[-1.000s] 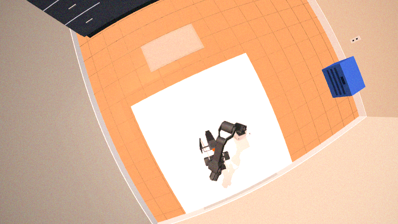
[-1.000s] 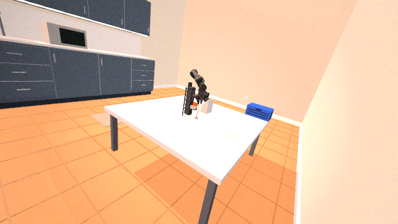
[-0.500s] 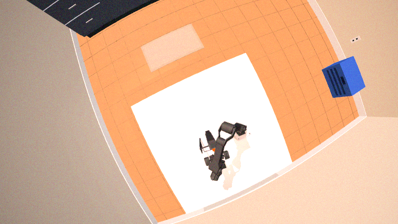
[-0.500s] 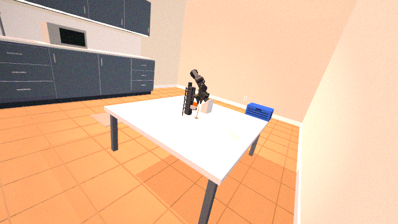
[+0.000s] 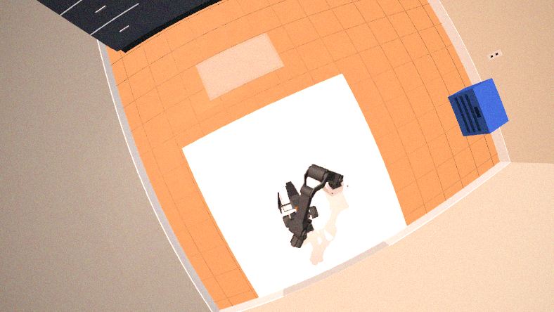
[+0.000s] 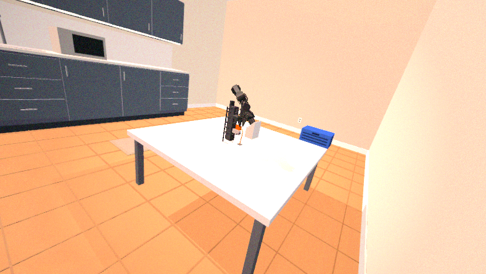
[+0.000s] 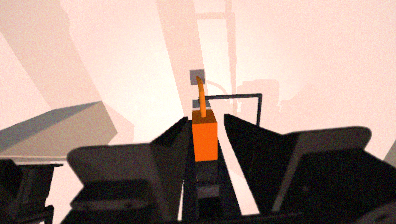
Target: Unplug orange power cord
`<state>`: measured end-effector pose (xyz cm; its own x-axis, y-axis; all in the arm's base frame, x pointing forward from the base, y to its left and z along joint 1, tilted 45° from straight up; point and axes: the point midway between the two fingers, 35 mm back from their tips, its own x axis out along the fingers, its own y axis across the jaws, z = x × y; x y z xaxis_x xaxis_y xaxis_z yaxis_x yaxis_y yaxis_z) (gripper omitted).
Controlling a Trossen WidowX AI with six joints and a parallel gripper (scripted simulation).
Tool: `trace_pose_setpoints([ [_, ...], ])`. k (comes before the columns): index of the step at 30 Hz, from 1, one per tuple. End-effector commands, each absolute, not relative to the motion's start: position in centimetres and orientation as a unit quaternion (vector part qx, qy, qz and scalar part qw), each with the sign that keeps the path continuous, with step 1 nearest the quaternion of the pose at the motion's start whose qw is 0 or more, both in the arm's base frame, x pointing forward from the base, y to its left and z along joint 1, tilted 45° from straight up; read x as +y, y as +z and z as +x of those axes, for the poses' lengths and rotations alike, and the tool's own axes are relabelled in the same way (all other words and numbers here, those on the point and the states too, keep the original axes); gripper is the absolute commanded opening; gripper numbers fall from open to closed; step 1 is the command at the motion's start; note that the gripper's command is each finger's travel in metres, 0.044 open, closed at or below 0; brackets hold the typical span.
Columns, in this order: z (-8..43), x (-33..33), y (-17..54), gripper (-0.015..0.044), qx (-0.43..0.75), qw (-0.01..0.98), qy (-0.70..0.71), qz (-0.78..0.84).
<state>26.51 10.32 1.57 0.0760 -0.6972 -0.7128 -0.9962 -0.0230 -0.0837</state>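
White table: orange plug sits between the hand's parted fingers.

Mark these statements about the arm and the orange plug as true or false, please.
1. The orange plug sits between the fingers of the gripper. True.
2. The gripper is clamped tight on the plug. False: a gap shows beside the plug, and the gripper holds nothing.
3. The blue box stands on the table. False: it is on the floor by the wall.
4. An orange cord leaves the far end of the plug. True.
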Motion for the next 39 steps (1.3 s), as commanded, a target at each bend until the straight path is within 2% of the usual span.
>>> trace_pose_setpoints([
  [1, 26.4, 9.6, 2.3, 0.0160, 0.632, 0.296, 0.250, -0.671],
  [24, 26.4, 8.2, 1.9, 0.0160, 0.632, 0.296, 0.249, -0.671],
  [29, 26.4, 8.4, 2.1, 0.0029, 0.633, 0.298, 0.250, -0.670],
  [33, 26.4, 8.4, 2.1, 0.0002, 0.633, 0.298, 0.250, -0.670],
  [39, 26.4, 8.6, 2.0, 0.0000, 0.633, 0.298, 0.250, -0.670],
])
